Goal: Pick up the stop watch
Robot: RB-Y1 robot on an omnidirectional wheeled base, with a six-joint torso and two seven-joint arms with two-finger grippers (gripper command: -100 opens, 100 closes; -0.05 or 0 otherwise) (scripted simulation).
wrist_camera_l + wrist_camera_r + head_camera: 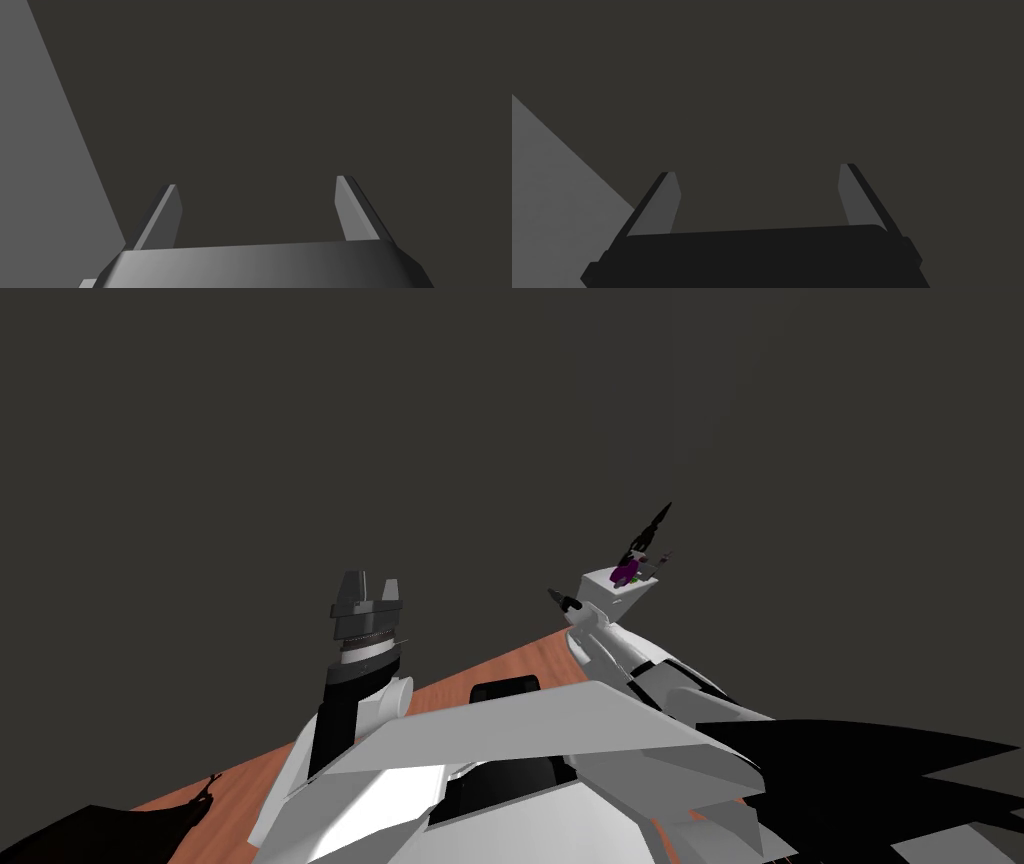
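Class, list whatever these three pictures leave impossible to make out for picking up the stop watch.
- Head view: small purple item by the right arm's end, too small to name.
- Head view: wooden surface, largely covered by the robot's arms; table or floor unclear.
- Wrist views: the open left gripper and right gripper face a flat dark grey surface, unidentifiable.

- A small purple object (624, 576), green-flecked, right of centre in the head view, atop a white block (612, 593).
- Whether it is the stop watch cannot be told; pose too small to read.
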